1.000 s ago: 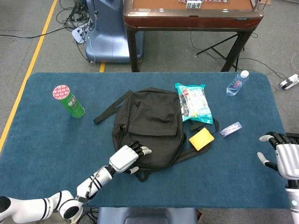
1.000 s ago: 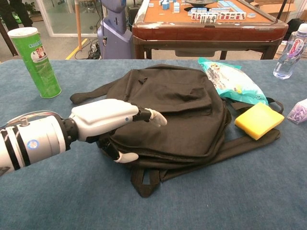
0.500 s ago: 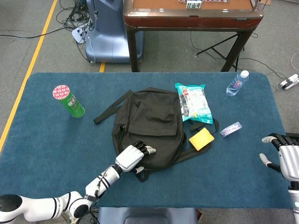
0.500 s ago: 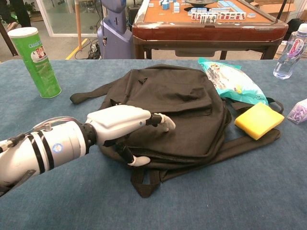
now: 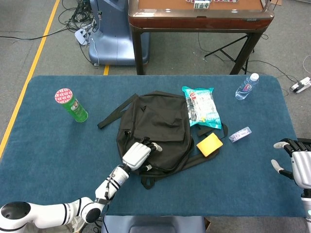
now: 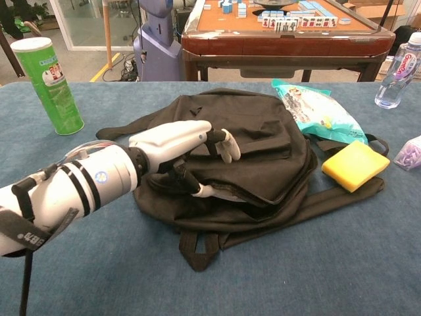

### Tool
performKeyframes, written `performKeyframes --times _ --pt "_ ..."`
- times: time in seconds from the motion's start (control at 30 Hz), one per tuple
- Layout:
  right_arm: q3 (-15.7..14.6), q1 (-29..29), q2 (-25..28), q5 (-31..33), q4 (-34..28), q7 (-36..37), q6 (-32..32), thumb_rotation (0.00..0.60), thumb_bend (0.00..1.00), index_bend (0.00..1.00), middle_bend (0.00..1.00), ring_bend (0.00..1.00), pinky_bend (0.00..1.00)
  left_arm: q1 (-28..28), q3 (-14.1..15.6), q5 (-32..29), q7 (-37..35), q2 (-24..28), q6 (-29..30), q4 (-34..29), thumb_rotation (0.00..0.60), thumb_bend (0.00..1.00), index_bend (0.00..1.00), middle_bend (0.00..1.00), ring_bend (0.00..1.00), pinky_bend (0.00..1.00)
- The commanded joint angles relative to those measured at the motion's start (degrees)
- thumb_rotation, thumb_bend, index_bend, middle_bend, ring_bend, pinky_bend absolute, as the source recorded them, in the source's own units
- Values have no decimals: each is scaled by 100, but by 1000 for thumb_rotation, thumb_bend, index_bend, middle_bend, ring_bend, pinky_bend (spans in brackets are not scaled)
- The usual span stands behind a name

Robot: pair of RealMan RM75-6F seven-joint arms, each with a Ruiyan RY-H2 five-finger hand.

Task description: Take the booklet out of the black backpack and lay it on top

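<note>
- Booklet: only a pale strip visible, in the chest view; by the task it should be inside the black backpack (image 5: 158, 131), which lies flat near the middle of the blue table (image 5: 48, 155).
- A second ago the left hand (image 5: 139, 154) lay on the bag's near edge; it has since slid further in and lifted the upper layer of fabric, so a gap with a pale strip now shows in the chest view under its fingers (image 6: 223, 143). That looks like the opening being widened, with the reach for the booklet not yet made.
- The fingers are curled on the fabric flap, thumb beneath; a light hold on the bag itself.
- The bag is soft, wrinkled, straps trailing toward the near edge and to the left.
- The right hand (image 5: 294, 162) hovers at the table's right edge, fingers apart, holding nothing, and has barely moved.
- Around the bag: a yellow sponge (image 5: 209, 144) touching its right side, a snack bag (image 5: 201, 106), a water bottle (image 5: 247, 86), a green can (image 5: 71, 104).
</note>
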Motion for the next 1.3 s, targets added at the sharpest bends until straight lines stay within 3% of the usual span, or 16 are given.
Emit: performKeyframes --times 0.03,0.13,0.3,0.57,0.7,0.87,1.1,1.3 --pt "-5 10 3 -32 -8 8 -2 600 198 392 335 304 418 -61 -162 -14 99 -137 242 146 600 508 495 404 354 112" --pt "-38 58 5 -174 -36 35 -29 600 198 392 335 304 418 -136 -308 -72 237 -227 385 227 600 675 645 454 391 130" --pt "-151 233 6 -540 -142 79 -211 600 198 392 335 304 418 -267 -553 -256 451 -277 499 177 600 765 754 478 400 134" --pt "-430 983 13 -1418 -505 424 -1166 600 206 392 335 304 418 -452 -1140 -1130 835 -312 611 -103 600 780 759 483 405 134" --pt "-439 1503 -106 -1769 -670 567 -1717 600 309 392 360 304 418 -536 -1319 -1583 1053 -272 627 -235 600 780 759 483 407 134" --pt "-307 2277 -489 -1972 -679 675 -2495 600 335 392 389 305 419 -680 -1467 -2084 1427 -181 724 -400 600 780 758 483 407 134" --pt "-89 3101 -1239 -1708 -195 677 -3389 600 352 392 401 321 446 -857 -1603 -2570 1658 -62 839 -567 600 780 752 483 407 134" --pt "9 3462 -1984 -1551 521 489 -3524 600 352 398 403 321 446 -980 -1581 -2747 1741 4 931 -569 600 780 748 483 406 133"
